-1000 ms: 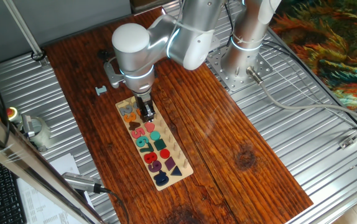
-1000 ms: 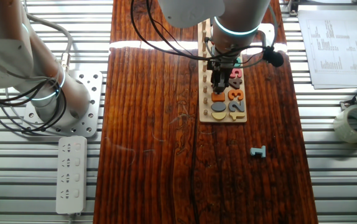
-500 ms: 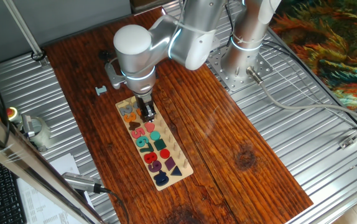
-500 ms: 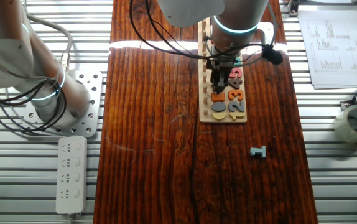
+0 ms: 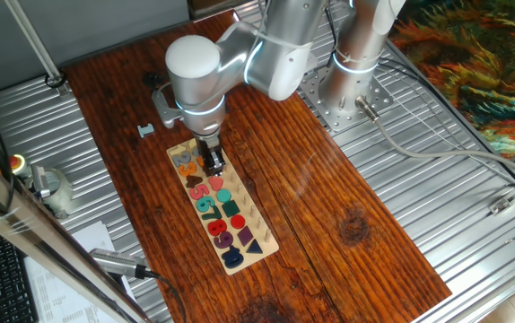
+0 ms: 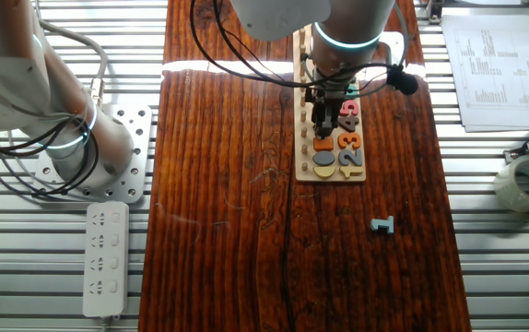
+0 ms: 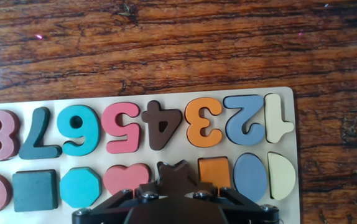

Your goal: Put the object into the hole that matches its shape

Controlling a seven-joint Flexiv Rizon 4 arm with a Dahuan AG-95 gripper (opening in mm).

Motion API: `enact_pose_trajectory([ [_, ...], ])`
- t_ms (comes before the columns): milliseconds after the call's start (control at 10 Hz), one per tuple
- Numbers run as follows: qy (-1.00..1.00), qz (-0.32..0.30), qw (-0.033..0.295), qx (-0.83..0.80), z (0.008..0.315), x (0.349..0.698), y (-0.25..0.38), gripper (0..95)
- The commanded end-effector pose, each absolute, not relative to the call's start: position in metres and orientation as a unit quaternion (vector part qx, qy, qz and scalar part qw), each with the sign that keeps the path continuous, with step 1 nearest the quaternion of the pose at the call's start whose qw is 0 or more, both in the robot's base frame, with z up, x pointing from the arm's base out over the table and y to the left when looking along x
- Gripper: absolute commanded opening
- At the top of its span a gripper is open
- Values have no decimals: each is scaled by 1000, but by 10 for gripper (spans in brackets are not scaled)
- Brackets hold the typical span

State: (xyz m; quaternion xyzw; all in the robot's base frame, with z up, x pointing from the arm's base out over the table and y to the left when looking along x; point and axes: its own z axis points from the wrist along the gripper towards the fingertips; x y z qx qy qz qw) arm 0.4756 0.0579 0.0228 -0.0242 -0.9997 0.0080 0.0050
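In the hand view a star-shaped object (image 7: pixel 177 170), dark brown here, lies in the board's lower row between a pink heart (image 7: pixel 124 178) and an orange square (image 7: pixel 214 172). Only its upper points show above my gripper (image 7: pixel 177 188). The pale wooden puzzle board (image 7: pixel 283 99) carries coloured numbers and shapes. The hole is hidden under the star and the gripper. I cannot tell whether the star is seated or just above the board. From the fixed views my gripper (image 5: pixel 213 165) (image 6: pixel 321 127) reaches straight down onto the board (image 5: pixel 266 240) with its fingers close together.
A small grey-blue bracket piece (image 6: pixel 382 224) (image 5: pixel 144 131) lies on the wooden table off the board. A tape roll (image 6: pixel 527 182) and papers (image 6: pixel 495 69) sit to one side, and a power strip (image 6: pixel 105 258) lies on the metal surface. The arm's base (image 5: pixel 347 90) is bolted behind the board.
The arm's wrist has drifted very slightly sideways; the gripper stays down on the same spot of the board.
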Motion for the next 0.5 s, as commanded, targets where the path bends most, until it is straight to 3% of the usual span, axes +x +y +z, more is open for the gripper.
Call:
enact_pose_trajectory([
  [100,-1000,6,4,-20,24,475,60,0],
  [500,-1000,-1,5,-19,25,475,63,0],
])
